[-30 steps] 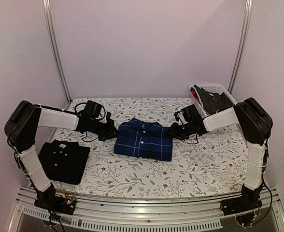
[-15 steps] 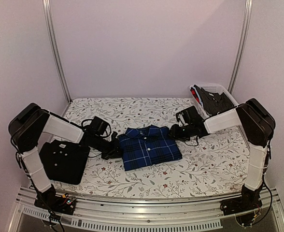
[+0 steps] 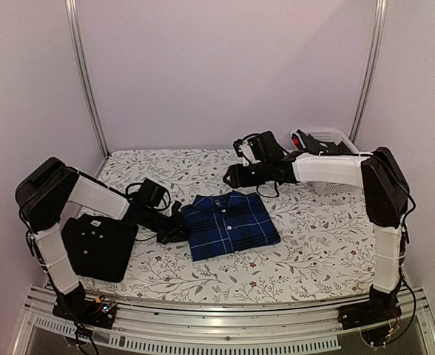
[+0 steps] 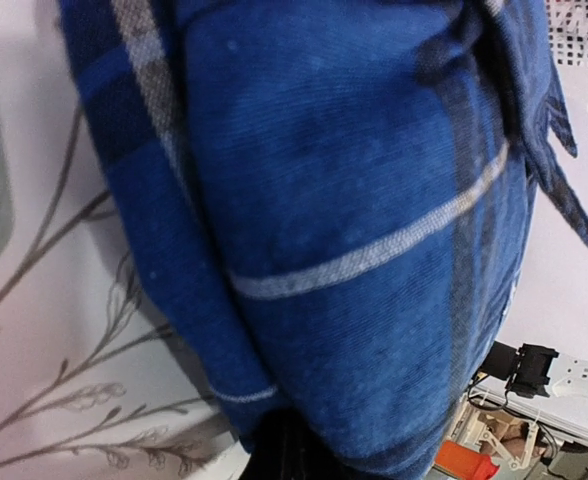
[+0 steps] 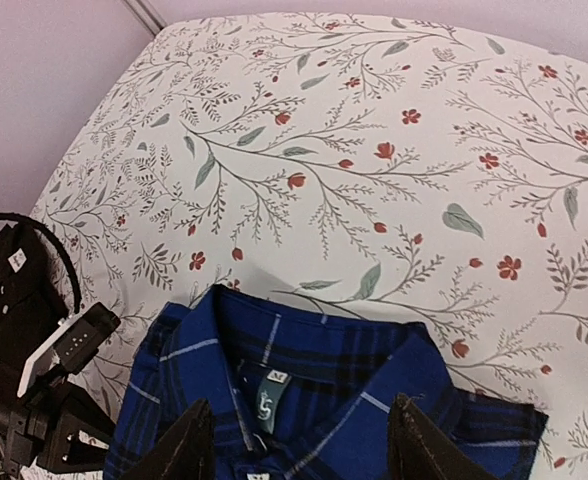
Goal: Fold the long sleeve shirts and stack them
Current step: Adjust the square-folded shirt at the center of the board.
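The blue plaid shirt (image 3: pixel 232 225) lies folded in the middle of the table, collar toward the back. My left gripper (image 3: pixel 177 231) is low at its left edge, shut on the cloth. In the left wrist view the plaid shirt (image 4: pixel 354 200) fills the frame over the dark fingers (image 4: pixel 284 455). My right gripper (image 3: pixel 230 176) hovers open above the table behind the collar. The right wrist view shows nothing between its fingers (image 5: pixel 189 445), with the plaid shirt (image 5: pixel 324 390) below my right gripper (image 5: pixel 304 450). The black shirt (image 3: pixel 95 244) lies folded at the front left.
A white lattice basket (image 3: pixel 334 137) holding dark clothes stands at the back right corner, partly behind my right arm. The floral tablecloth (image 3: pixel 314 244) covers the table. Metal posts rise at both back corners. My left gripper shows at the right wrist view's left edge.
My left gripper dragged the plaid shirt toward the front and turned it. My right gripper let go of the shirt's right side, opened wider and rose back and to the left.
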Tool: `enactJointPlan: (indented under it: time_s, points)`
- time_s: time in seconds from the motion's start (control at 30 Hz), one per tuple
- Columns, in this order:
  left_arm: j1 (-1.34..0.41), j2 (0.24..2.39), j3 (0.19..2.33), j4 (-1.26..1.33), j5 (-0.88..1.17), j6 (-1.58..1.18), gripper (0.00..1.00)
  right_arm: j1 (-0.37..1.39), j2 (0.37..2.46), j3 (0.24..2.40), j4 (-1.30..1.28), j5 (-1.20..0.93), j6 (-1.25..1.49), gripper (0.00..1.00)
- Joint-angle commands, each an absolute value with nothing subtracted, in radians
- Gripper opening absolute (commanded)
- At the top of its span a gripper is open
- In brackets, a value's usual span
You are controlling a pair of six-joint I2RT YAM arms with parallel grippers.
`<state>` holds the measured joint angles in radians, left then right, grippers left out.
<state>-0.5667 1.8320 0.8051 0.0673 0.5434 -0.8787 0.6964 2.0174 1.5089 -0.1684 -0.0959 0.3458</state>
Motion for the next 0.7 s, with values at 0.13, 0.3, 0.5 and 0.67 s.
enactJointPlan:
  time_s: [0.13, 0.3, 0.5, 0.67]
  points:
    - [-0.528, 2.006, 1.007, -0.082, 0.526, -0.722, 0.00, 0.716, 2.313, 1.800, -0.227, -0.297, 0.264, 0.59]
    - [-0.512, 2.057, 1.100, -0.122, 0.526, -0.689, 0.00, 0.716, 2.424, 1.922, -0.281, -0.279, 0.256, 0.59]
    - [-0.506, 2.055, 1.105, -0.126, 0.529, -0.684, 0.00, 0.689, 2.414, 1.891, -0.292, -0.209, 0.289, 0.59]
    - [-0.510, 2.020, 1.084, -0.124, 0.526, -0.690, 0.00, 0.672, 2.396, 1.883, -0.273, -0.224, 0.313, 0.57]
